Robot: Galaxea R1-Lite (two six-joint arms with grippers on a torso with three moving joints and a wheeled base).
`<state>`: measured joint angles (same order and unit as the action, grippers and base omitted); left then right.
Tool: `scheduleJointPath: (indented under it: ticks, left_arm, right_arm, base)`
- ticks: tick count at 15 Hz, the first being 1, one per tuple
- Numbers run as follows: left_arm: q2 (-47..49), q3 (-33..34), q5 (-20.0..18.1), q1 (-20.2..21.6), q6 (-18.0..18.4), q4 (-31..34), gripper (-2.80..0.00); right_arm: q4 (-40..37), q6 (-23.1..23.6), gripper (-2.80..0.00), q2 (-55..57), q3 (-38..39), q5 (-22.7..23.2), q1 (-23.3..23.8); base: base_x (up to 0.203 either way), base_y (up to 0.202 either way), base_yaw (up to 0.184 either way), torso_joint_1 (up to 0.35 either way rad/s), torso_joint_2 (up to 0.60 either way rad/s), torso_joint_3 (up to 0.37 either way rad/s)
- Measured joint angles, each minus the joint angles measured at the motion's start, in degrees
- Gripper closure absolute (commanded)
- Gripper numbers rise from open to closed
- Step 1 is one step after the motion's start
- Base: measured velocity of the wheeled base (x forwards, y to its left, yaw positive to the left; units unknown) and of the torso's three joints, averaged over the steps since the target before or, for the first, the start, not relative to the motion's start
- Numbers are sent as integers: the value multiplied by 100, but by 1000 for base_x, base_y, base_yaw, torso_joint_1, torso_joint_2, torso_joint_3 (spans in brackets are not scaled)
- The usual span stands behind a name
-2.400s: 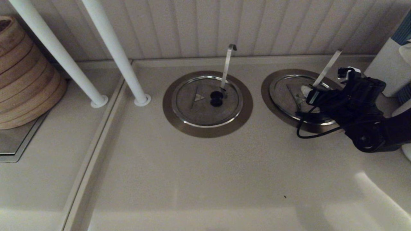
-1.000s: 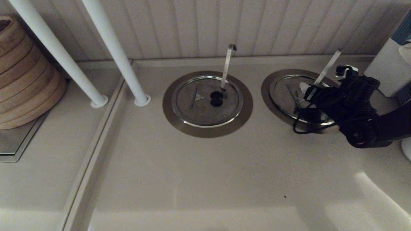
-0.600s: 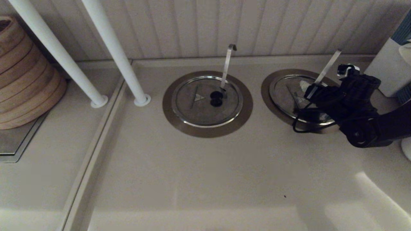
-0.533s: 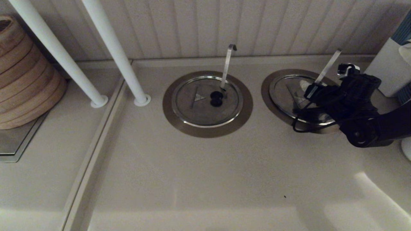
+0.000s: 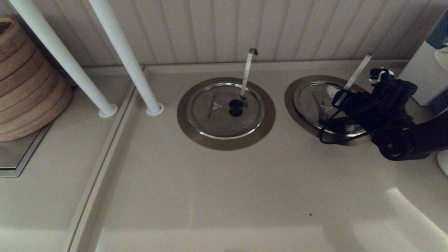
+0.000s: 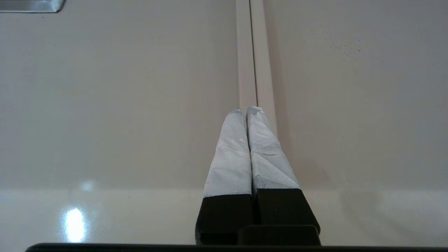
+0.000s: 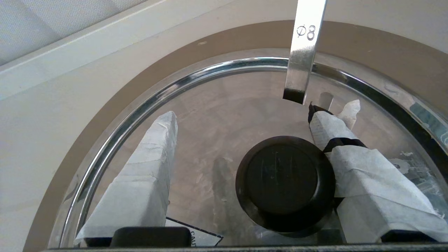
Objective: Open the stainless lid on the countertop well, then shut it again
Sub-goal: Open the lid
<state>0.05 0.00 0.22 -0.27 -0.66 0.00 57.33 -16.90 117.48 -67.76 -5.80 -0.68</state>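
- Right gripper [image 7: 259, 119] is low over the stainless lid [image 5: 316, 105], at the counter's 2 o'clock corner in the head view.
- Fingers are spread wide. One pad [image 7: 353, 164] touches the black knob [image 7: 285, 183] on its side; the other pad [image 7: 147, 168] stands well apart from it. Not clamped.
- Lid sits flat in the countertop well [image 5: 292, 105], shiny rim inside the dull-steel ring. Well is closed.
- Straight flat handle [image 7: 304, 49] pokes up at the lid's 12 o'clock edge, just beyond the knob, stamped "Ø8".
- Triangle mark is partly visible on the lid; wrist and cable cover the near half in the head view.
- Second lidded well [image 5: 225, 112] at the counter centre, with a hook-tipped handle [image 5: 247, 71]; well apart from the gripper.
- Left gripper [image 6: 247, 110] is parked over bare counter [image 6: 122, 105] above a seam, pads pressed together, holding nothing.
- Stacked bamboo steamers [image 5: 24, 87] at 9 o'clock, two white poles [image 5: 122, 56] beside them.
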Motion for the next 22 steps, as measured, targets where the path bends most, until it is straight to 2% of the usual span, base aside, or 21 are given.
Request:
scheduleJointPath:
  ticks: [22]
  left_arm:
    - [1,0,0,0,-2,0,0]
  right_arm:
    - [-190,34,-280,-496,62,-36,-44]
  base:
    - [0,0,0,0,0,0]
